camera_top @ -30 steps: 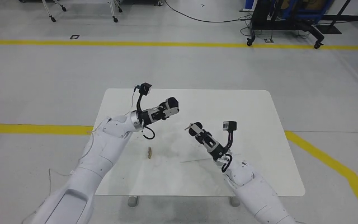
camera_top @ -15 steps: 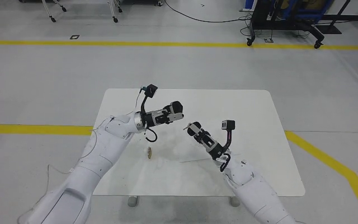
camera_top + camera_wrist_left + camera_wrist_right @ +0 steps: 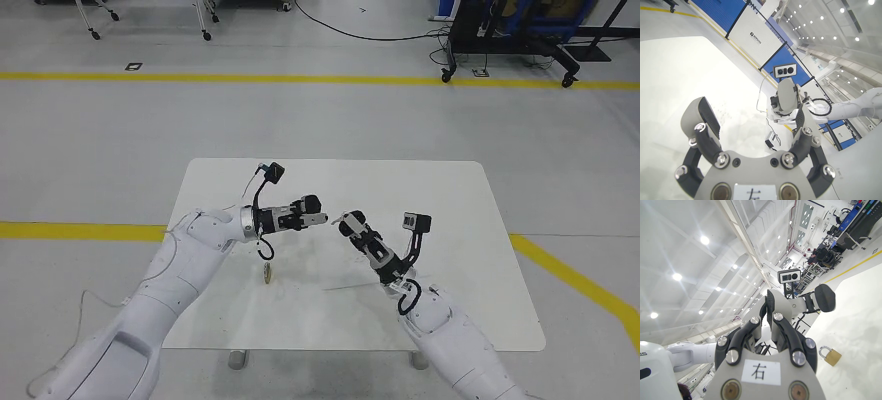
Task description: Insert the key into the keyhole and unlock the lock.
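A brass padlock (image 3: 267,271) with a silver shackle stands on its narrow edge on the white table (image 3: 450,200); in the right wrist view the padlock (image 3: 830,354) sits below the grippers. My right gripper (image 3: 349,220) is held above the table's middle, shut (image 3: 766,304) on a thin metal key (image 3: 798,93) that sticks out between its pads. My left gripper (image 3: 314,214) faces it from a short distance, open (image 3: 751,111), with nothing between its fingers (image 3: 708,117). One dark left fingertip (image 3: 824,300) shows just beyond the right gripper.
The table's far edge (image 3: 330,161) and its right half carry nothing. A yellow floor line (image 3: 320,77) runs beyond the table, with wheeled carts and racks (image 3: 510,40) farther back.
My left gripper has swung down and toward the right gripper, its wrist turning. The right gripper has edged slightly toward the far side. The two now stand closer together; the padlock has not moved.
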Robot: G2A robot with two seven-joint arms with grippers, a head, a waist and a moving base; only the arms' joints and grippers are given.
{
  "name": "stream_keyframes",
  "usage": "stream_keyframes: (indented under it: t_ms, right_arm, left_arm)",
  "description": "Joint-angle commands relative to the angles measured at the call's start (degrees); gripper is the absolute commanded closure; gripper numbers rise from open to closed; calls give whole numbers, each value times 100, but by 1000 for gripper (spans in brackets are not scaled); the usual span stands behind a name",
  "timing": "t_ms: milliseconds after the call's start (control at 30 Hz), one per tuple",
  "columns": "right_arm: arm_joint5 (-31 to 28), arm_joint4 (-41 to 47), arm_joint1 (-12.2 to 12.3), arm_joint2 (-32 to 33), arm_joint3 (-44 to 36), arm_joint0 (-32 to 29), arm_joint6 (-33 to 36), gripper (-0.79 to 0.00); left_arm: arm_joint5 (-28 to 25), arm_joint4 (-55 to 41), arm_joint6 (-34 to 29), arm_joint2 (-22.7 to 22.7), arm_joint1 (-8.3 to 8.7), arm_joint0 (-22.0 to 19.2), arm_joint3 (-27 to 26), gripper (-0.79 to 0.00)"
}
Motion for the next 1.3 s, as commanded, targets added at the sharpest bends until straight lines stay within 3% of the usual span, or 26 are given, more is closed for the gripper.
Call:
stream_keyframes:
  t_ms: [0,233,433,600,700,933,1067,1167,1267]
  right_arm:
    - [87,38,5,104,-48,-24,-123,0]
    - [155,12,6,329,-198,-205,-389,0]
    - [381,-467,-79,154,69,-84,-637,0]
    - [415,-699,-140,48,202,13,-773,0]
    - [385,-753,-159,62,260,33,-851,0]
    - [294,-807,-178,126,339,32,-841,0]
    - [311,-926,-195,129,388,38,-855,0]
    - [328,-1071,-212,128,452,62,-909,0]
    - [301,-1124,-232,109,486,77,-946,0]
  left_arm:
    - [-88,-185,82,-69,23,139,-156,-785]
    - [46,-885,-212,-37,75,324,-513,-785]
    - [200,-983,-366,147,82,308,-575,-391]
    - [208,-968,-374,241,58,243,-480,-311]
    - [230,-986,-396,242,48,194,-350,-194]
    - [381,-967,-542,292,4,124,-211,-163]
    - [375,-971,-541,317,-33,112,-194,-194]
    - [365,-946,-531,325,-47,100,-176,-83]
    - [395,-924,-561,327,-55,91,-131,-34]
